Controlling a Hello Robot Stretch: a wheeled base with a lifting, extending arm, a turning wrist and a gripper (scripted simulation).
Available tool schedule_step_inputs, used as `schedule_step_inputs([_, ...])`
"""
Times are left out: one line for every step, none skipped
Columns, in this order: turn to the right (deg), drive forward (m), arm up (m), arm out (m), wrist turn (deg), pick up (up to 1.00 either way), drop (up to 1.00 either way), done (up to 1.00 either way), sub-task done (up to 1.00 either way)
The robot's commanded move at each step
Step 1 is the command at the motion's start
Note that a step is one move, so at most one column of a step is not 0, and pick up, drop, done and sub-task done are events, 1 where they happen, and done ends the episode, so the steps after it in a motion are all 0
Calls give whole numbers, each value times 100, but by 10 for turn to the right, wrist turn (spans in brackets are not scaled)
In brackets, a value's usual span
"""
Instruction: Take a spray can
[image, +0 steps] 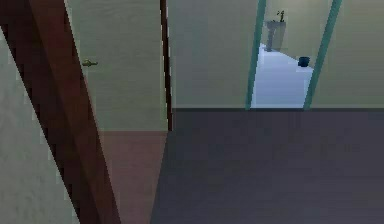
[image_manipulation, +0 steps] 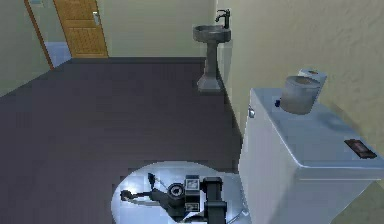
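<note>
My gripper (image_manipulation: 142, 190) sits low in the arm side view, drawn in over a toilet's round pale lid (image_manipulation: 228, 182). It holds nothing. To its right stands the toilet's white tank (image_manipulation: 300, 165). On the toilet's tank rests a short grey cylinder (image_manipulation: 300, 93), and a small dark flat thing (image_manipulation: 360, 149) lies near the tank's right end. In the forward view, a small dark blue thing (image: 303, 62) sits on the pale floor beyond a teal-framed doorway (image: 254, 60).
A dark pedestal sink (image_manipulation: 211, 50) with a faucet stands against the wall past the toilet. A wooden door (image_manipulation: 80, 25) is at the far left, across dark floor. Ahead, a dark brown door frame (image: 62, 110) leans close at the left. A white fixture (image: 277, 35) stands in the lit room.
</note>
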Motion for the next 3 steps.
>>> schedule_step_inputs([0, 0, 0, 0, 420, 0, 0, 0, 0])
schedule_step_inputs([0, 0, -30, 0, 0, 0, 0, 0, 0])
schedule_step_inputs([0, 0, 0, 0, 0, 100, 0, 0, 0])
